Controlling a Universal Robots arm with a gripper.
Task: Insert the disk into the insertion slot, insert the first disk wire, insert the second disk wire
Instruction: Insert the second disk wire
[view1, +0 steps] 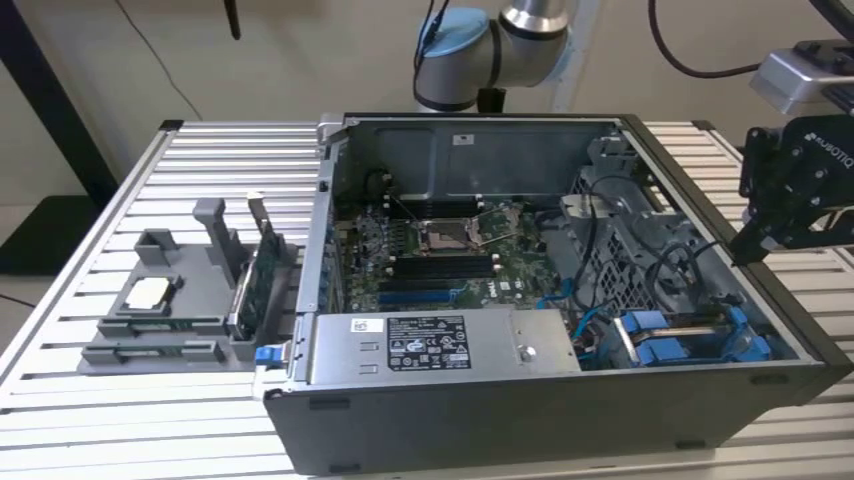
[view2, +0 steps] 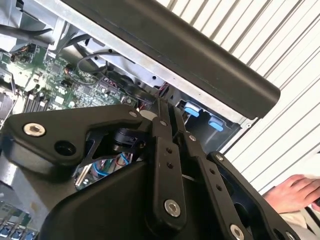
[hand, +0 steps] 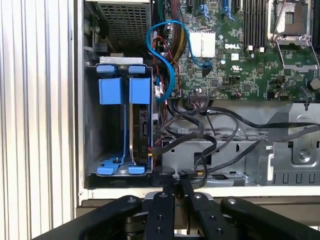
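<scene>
The disk (hand: 140, 129) stands edge-on in its blue carrier inside the insertion slot (hand: 91, 125), the dark-grey drive bay with blue rail parts (view1: 687, 338) at the case's corner on the exterior view's right. Black cables (hand: 200, 134) lie bundled right beside the bay; I cannot tell whether any is plugged into the disk. My black gripper (view1: 750, 245) hangs over the case's wall on the exterior view's right, apart from the bay. In both wrist views its fingers (hand: 162, 205) press together: the gripper (hand: 176, 176) (view2: 164, 107) is shut on a black cable.
The open computer case (view1: 534, 410) lies on a slatted table (view1: 80, 420). A grey labelled power-supply box (view1: 427, 342) sits beside the bay, and the green motherboard (view1: 441, 250) lies behind it. A grey parts holder (view1: 174, 300) stands at the exterior view's left. A person's hand (view2: 292, 192) rests on the table.
</scene>
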